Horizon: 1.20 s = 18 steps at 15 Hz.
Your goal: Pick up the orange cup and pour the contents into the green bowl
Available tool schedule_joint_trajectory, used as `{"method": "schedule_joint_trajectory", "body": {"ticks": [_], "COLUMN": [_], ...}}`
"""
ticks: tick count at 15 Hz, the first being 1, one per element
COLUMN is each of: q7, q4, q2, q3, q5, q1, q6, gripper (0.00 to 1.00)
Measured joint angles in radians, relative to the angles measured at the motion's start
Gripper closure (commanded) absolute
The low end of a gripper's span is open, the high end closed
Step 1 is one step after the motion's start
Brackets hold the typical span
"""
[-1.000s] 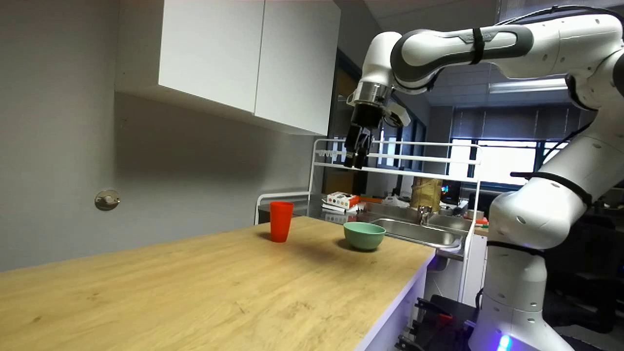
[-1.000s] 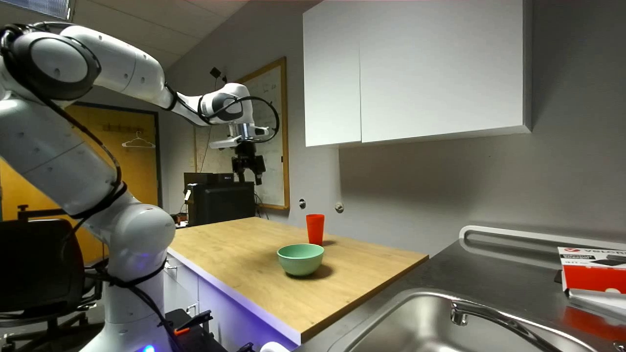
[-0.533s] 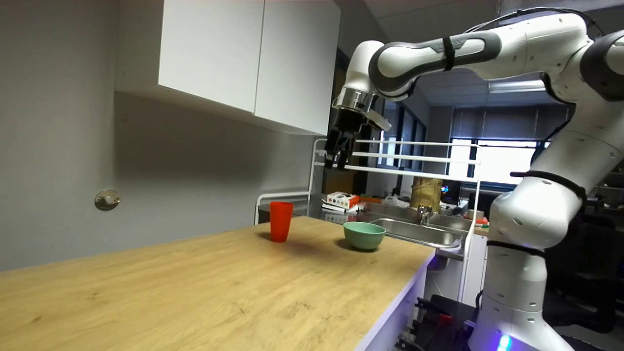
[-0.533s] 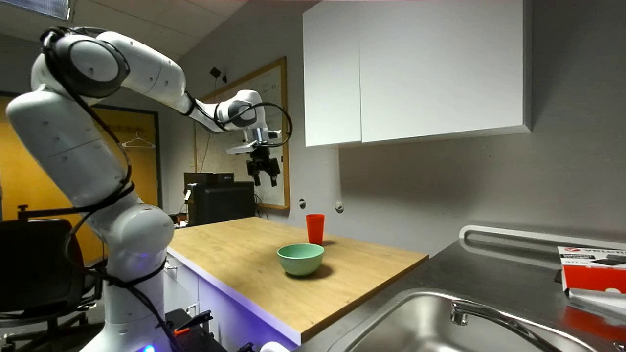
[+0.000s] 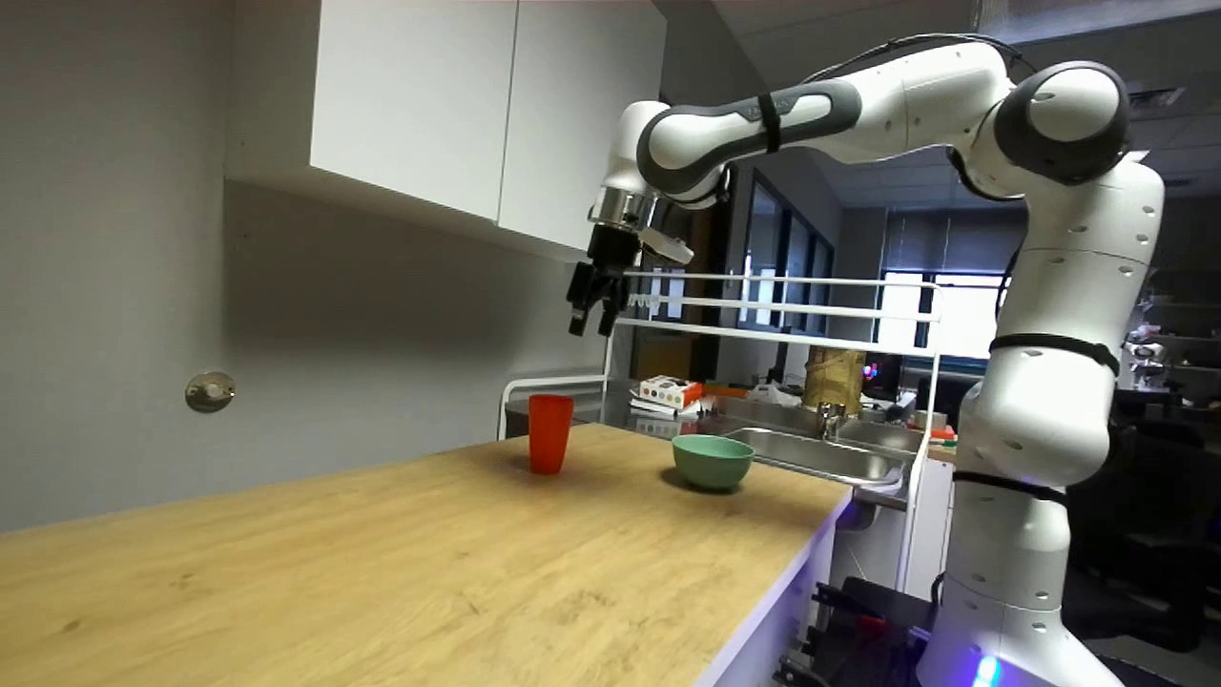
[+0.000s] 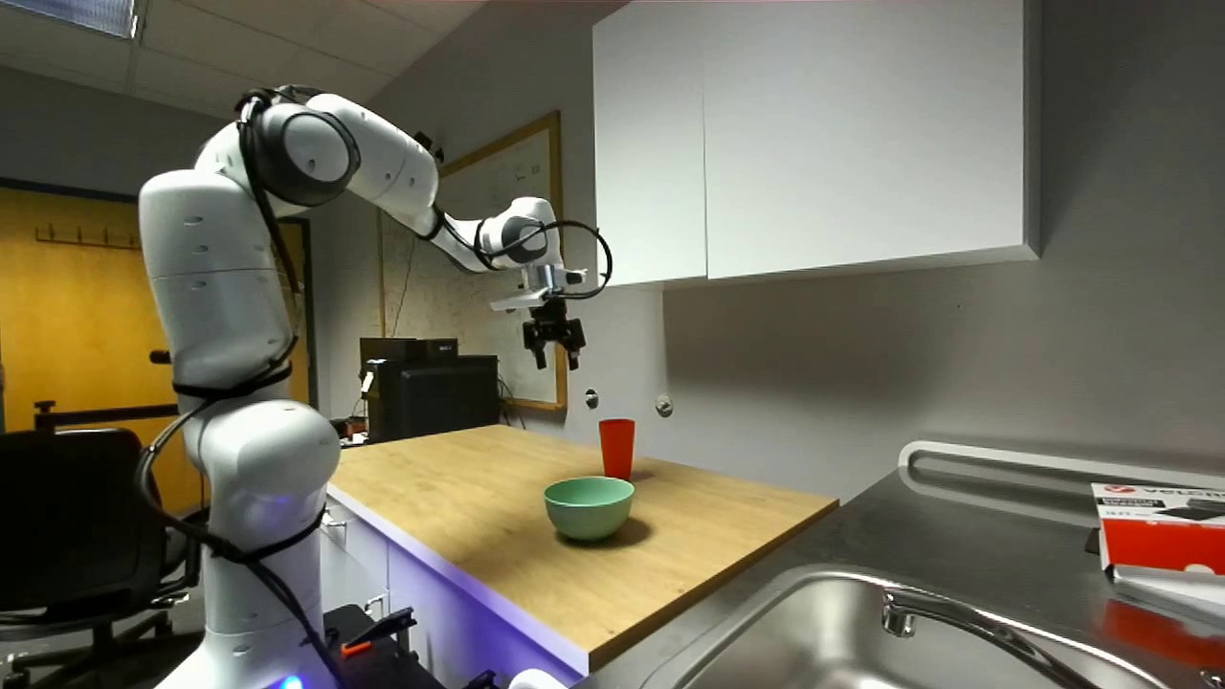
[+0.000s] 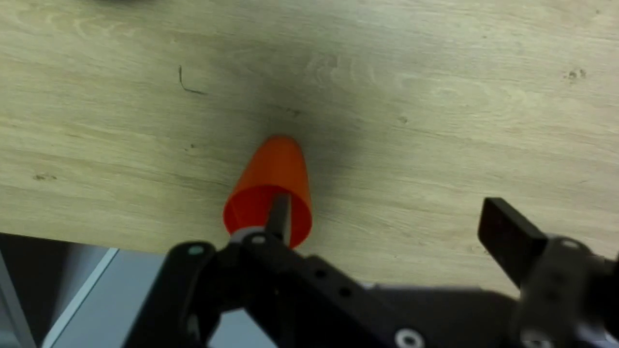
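The orange cup (image 5: 549, 434) stands upright on the wooden counter (image 5: 382, 563), near the wall. It also shows in an exterior view (image 6: 617, 448) and in the wrist view (image 7: 276, 166). The green bowl (image 5: 713, 463) sits on the counter nearer the sink and the front edge; it also shows in an exterior view (image 6: 589, 517). My gripper (image 5: 591, 324) is open and empty, well above the counter and cup. In the wrist view the gripper (image 7: 388, 203) has its fingers wide apart; the left finger (image 7: 278, 217) overlaps the cup's mouth. The cup's contents cannot be seen.
A white wall cabinet (image 5: 410, 105) hangs over the back of the counter, close to my arm and gripper. A sink (image 6: 842, 632) and a white rack (image 5: 763, 334) are beyond the counter's end. A red and white box (image 6: 1163, 536) lies beside the sink.
My arm has moved across the counter toward the wall and the cup, at roughly the same height. The gripper stays open. The cup and bowl have not moved.
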Motion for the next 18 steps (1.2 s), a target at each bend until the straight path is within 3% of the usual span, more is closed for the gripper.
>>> {"method": "schedule_joint_trajectory", "body": {"ticks": [9, 14, 18], "q7": [0.090, 0.252, 0.311], "q4": [0.357, 0.472, 0.530], "q2": [0.325, 0.448, 0.513], "q3": [-0.004, -0.027, -0.039], "q5": [-0.012, -0.013, -0.009], "q1": [0.021, 0.041, 0.047], "q6": [-0.130, -0.250, -0.272], "gripper": [0.00, 0.00, 0.00]}}
